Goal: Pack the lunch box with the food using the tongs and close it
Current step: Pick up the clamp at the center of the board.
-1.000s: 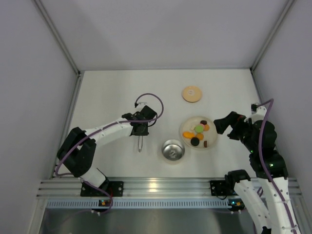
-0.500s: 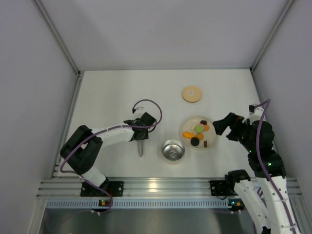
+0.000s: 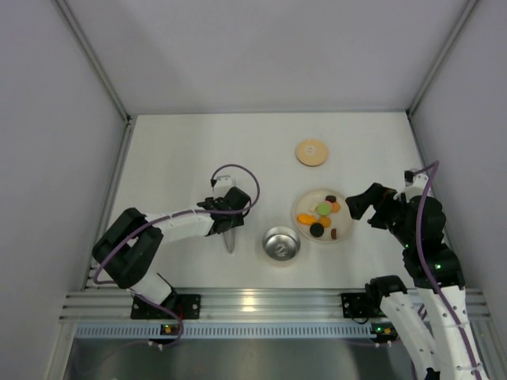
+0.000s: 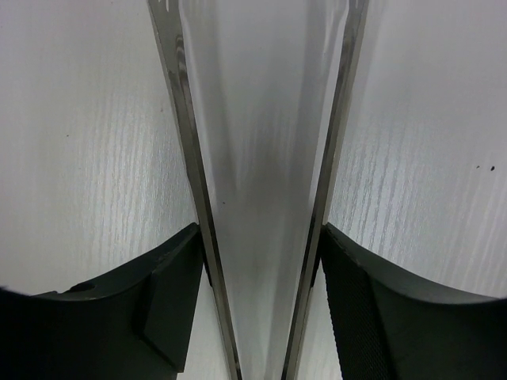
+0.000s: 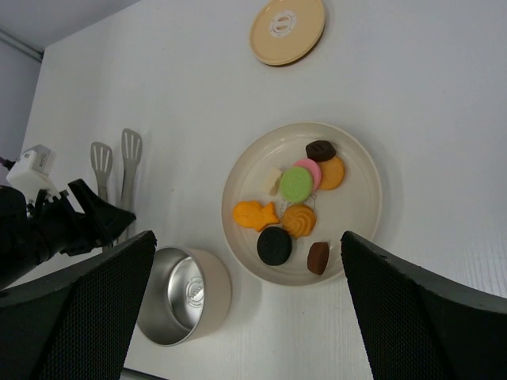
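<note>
Left gripper [image 3: 227, 220] is positioned over the table [image 3: 174, 158], left of centre and toward the near edge. It is set around the tongs [image 3: 230, 240]. In the left wrist view both dark fingers [image 4: 170, 309] are pressed against the outer faces of the two metal arms, which are kept partly spread between half-open jaws. The narrow joined end of the tongs is pointed at the near edge. The two flat spatula-like tips [image 5: 116, 154] are seen apart from each other on the far side of the gripper. Whether the tongs are resting on the table or held just above it cannot be told.

Right gripper [image 3: 354, 204] is held above the table near the right edge, just beside the plate [image 5: 372, 190]. Its jaws are spread wide and nothing is held between them.

The lunch box [image 3: 281, 244] is found upright, uncovered and unfilled near the middle of the near edge, between the tongs and the plate and touching neither. Its tan wooden lid [image 3: 311, 152] is laid flat well apart from it, beyond the plate toward the far edge.

All the food [image 5: 296, 184] is contained on the cream plate:
- a green round piece overlapping a pink one
- an orange biscuit
- an orange fish shape [image 5: 253, 214]
- an orange swirl
- a black round piece [image 5: 275, 245]
- two brown pieces
- a pale piece
</note>
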`<state>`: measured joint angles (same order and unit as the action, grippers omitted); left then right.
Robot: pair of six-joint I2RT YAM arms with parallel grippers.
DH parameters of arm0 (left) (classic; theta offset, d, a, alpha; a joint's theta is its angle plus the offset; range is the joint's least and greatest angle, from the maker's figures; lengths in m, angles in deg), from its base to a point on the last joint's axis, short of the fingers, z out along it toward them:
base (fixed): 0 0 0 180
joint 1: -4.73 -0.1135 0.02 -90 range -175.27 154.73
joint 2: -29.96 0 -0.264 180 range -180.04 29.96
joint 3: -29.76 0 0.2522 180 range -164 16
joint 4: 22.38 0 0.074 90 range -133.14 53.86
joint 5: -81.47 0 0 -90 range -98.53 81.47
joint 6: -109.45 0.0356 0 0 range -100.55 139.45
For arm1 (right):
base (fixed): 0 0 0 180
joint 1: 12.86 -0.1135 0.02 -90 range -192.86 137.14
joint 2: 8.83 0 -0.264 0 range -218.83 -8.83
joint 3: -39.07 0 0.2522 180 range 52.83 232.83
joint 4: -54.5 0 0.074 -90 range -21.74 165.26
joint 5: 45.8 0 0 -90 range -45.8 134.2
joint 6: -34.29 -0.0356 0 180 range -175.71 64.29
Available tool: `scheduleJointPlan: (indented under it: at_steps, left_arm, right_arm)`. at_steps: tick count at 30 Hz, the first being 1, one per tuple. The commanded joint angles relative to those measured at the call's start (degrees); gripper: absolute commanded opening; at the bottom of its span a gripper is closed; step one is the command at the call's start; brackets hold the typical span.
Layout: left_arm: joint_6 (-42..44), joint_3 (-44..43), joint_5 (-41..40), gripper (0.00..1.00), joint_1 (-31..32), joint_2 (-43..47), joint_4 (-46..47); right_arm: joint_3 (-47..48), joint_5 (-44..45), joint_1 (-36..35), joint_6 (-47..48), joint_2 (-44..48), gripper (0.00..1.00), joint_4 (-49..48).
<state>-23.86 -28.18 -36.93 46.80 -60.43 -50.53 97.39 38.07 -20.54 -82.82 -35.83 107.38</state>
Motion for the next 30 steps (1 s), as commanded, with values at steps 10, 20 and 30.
scheduleJointPlan:
  at_steps: [10, 20, 30]
  left_arm:
    - [-2.7, 4.8, 3.4, 0.75, 2.1, 1.8, -4.5]
    - [-2.9, 7.4, 5.1, 0.85, 2.6, 4.2, -4.0]
    - [-1.9, 8.1, 6.4, 0.89, 4.0, 6.4, -4.8]
  right_arm:
    - [0.2, -0.6, 0.7, 0.0, 0.6, 0.99, -1.0]
    - [-0.2, -0.3, 0.7, 0.1, 0.8, 1.00, -1.0]
    - [-0.8, -0.5, 0.7, 0.0, 0.8, 0.99, -1.3]
